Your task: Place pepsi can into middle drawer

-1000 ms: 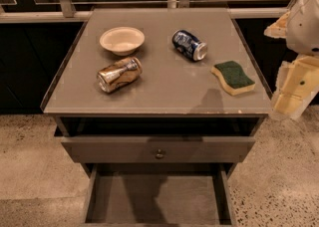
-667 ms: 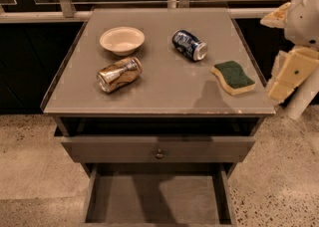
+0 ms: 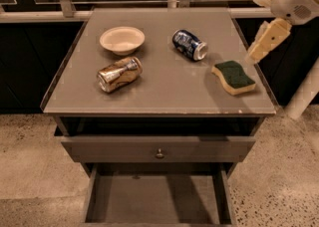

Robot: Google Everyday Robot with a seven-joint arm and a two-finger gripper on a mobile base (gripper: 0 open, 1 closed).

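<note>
Farthest to the left of the fingers you have a cream bowl, upright on the back left part of the cabinet top. Just in front of it, also well left of the fingers, the gold-brown can lies on its side, apart from the bowl.

Lower in the middle of your view, below and left of the fingers, the drawer with the knob stands a little way out. Under it the middle drawer is pulled further open, its flat grey floor showing.

The pepsi can lies on its side on the cabinet top, toward the back and right of centre, with one silver end turned to the front right. It is to the left of the fingers, clear of them, and touches nothing else on the top.

Nearer to them, a green-and-yellow sponge lies flat by the right edge, below and slightly left of the lower finger.

The gripper hangs at the right rear corner of the top, holding nothing. Its two cream fingers are spread apart, one above the other in your view.
</note>
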